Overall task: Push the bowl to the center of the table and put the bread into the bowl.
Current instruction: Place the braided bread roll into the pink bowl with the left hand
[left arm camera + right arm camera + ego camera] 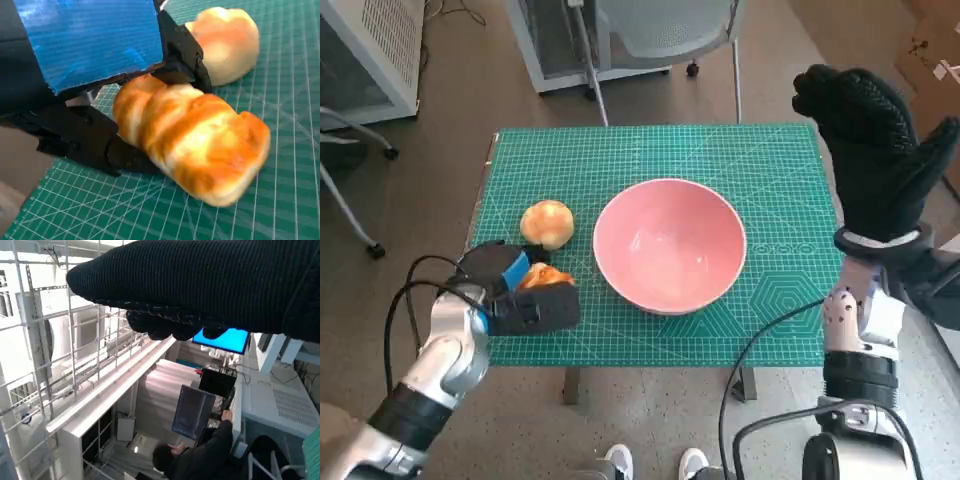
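Note:
The pink bowl (670,247) stands empty near the middle of the green mat table (780,170). A long golden bread loaf (195,137) lies on the mat at the front left, and my left hand (523,296) grips it, a black jaw (85,145) on each side. In the head view only a sliver of the loaf (547,274) shows past the hand. A round pale bun (547,223) (227,42) sits just beyond it, untouched. My right hand (876,150) is raised above the table's right edge, fingers spread, holding nothing.
A chair base (650,40) and a white cabinet (370,50) stand beyond the table. A person's shoes (655,462) show at the front edge. Cables hang by both forearms. In the right wrist view a person (200,455) sits at a monitor.

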`<control>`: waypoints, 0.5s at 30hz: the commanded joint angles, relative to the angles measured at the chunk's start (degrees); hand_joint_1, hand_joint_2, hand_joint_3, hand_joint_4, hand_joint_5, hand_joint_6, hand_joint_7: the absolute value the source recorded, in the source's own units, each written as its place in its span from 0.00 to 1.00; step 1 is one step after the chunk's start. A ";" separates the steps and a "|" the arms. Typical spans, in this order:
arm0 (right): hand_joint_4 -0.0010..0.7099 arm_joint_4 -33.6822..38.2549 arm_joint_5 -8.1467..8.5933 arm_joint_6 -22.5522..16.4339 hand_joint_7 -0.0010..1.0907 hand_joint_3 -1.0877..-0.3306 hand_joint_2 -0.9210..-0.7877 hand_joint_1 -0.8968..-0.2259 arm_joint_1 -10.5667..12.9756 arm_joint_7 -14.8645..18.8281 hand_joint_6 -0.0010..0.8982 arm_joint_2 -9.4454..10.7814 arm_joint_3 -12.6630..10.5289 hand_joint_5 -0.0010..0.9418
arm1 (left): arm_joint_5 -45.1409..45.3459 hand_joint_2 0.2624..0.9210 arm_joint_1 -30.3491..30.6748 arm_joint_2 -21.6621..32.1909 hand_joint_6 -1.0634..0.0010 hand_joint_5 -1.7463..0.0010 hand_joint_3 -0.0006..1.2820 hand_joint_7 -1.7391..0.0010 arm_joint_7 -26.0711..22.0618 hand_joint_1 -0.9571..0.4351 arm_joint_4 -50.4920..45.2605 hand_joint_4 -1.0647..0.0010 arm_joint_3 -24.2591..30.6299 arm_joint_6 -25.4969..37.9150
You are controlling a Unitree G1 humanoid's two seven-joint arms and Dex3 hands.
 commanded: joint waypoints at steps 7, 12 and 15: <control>0.40 0.60 -0.32 0.74 0.00 0.44 0.00 0.32 1.08 -0.05 0.41 -0.22 0.13 0.00 | -3.67 0.94 5.22 3.01 0.35 0.33 0.08 0.39 -10.61 0.69 -28.54 0.32 13.61 6.34; 0.40 0.72 -0.34 0.74 0.00 0.44 0.00 0.32 0.87 -0.15 0.41 -0.16 0.17 0.00 | -5.07 0.94 4.04 2.85 0.31 0.39 0.04 0.40 -10.64 0.69 -35.54 0.25 19.56 5.13; 0.40 0.52 -0.26 0.77 0.00 0.44 0.00 0.32 0.90 -0.18 0.41 0.04 0.24 0.00 | -6.72 0.92 1.53 1.97 0.29 0.42 0.03 0.41 -9.09 0.69 -37.13 0.20 22.60 2.93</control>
